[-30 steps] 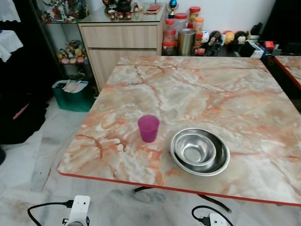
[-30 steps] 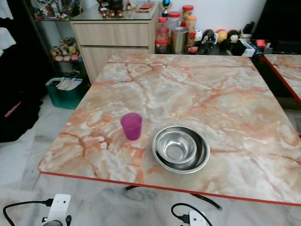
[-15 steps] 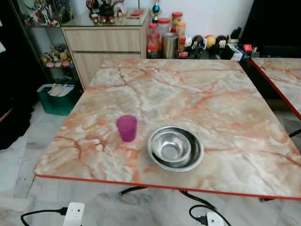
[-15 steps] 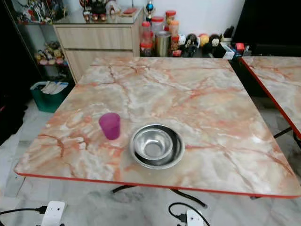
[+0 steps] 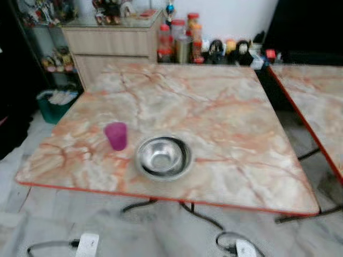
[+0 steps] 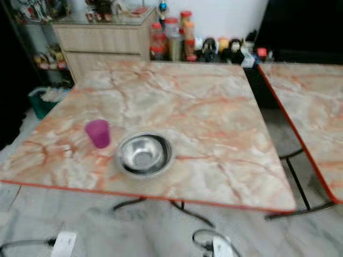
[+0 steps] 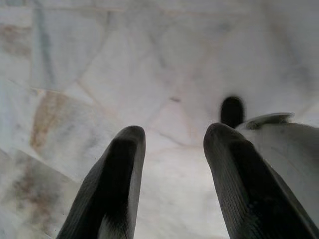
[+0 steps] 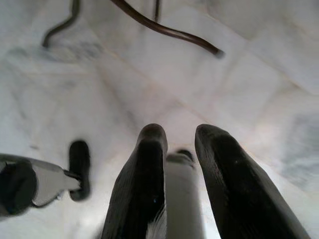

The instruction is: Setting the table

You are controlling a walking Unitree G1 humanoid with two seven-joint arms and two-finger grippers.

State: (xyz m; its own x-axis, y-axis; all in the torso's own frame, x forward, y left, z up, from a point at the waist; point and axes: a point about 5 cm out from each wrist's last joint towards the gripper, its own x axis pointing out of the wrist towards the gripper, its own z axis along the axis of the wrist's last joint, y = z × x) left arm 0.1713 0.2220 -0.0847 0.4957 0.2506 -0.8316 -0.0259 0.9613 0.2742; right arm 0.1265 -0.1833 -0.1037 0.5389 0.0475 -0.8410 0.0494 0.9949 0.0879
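Both grippers' fingers (image 7: 119, 189) hang spread over the floor, while a translucent purple cup (image 5: 116, 135) stands beside nested steel bowls (image 5: 163, 156)

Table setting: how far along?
Done: purple cup and nested steel bowls stand side by side near the front edge of the marble table. In hand: nothing; left gripper and right gripper hang open over the floor. Left: any further pieces, none visible.
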